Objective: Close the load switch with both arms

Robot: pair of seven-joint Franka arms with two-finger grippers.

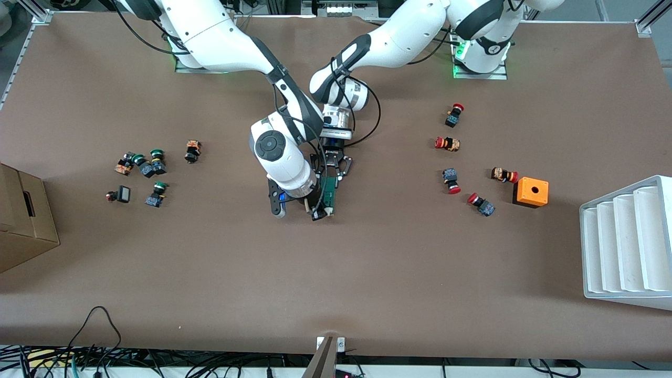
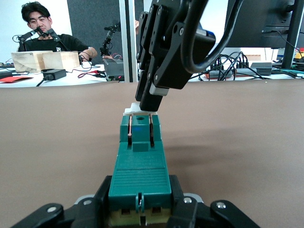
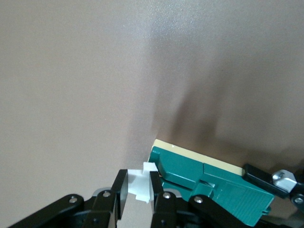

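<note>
The dark-green load switch (image 1: 329,191) lies at the middle of the table, held between both grippers. My left gripper (image 1: 336,170) is shut on the end without the tab; in the left wrist view its fingers (image 2: 183,206) clamp the green body (image 2: 140,161). My right gripper (image 1: 321,211) comes down on the white tab (image 2: 129,110) at the end nearer the front camera. In the right wrist view its fingers (image 3: 159,190) close on that tab (image 3: 139,183), with the green body (image 3: 209,183) beside them.
Several red-capped push buttons (image 1: 451,144), an orange box with a hole (image 1: 531,191) and a white rack (image 1: 627,241) lie toward the left arm's end. Green-capped buttons (image 1: 149,165) and a cardboard box (image 1: 23,220) lie toward the right arm's end.
</note>
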